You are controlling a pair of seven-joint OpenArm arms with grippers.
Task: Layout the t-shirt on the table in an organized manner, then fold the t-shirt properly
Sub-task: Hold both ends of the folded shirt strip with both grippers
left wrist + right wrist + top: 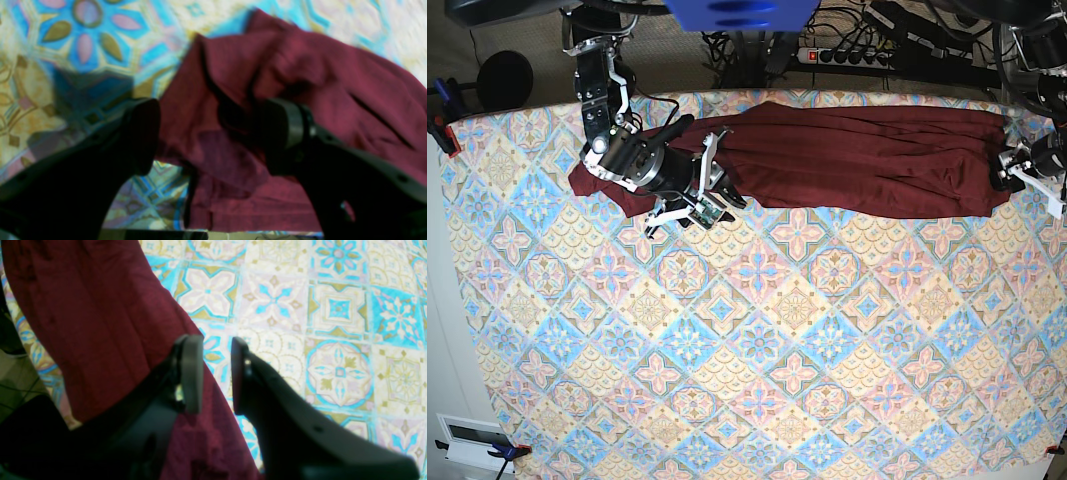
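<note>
From my left wrist, my left gripper (210, 133) stands with its jaws spread wide and nothing between the pads — it has let go. Beneath and beyond it lies the plain dark maroon knit t-shirt (300, 83), rumpled, with folds and a dark crease, resting on the pastel tile-patterned counter (83, 50). This end of the shirt is far from flat.

From my right wrist, my right gripper (217, 373) has its jaws partly apart with only patterned cloth showing in the gap. One pad sits over the shirt's edge, the other over bare counter; I see no fabric pinched, so I judge it empty. The maroon cloth runs up and away from that gripper in long wrinkles.

From the base camera, the t-shirt (867, 160) stretches as a long band along the far edge of the counter (757, 380), gathered in lengthwise pleats rather than opened out. My right gripper (689, 205) sits at one end of the band, my left gripper (1017, 170) at the other.

My judgement — the layout is only begun. The shirt is pulled long but not spread to show body and sleeves, and no fold has been made. Flattening it and all the folding remain.
</note>
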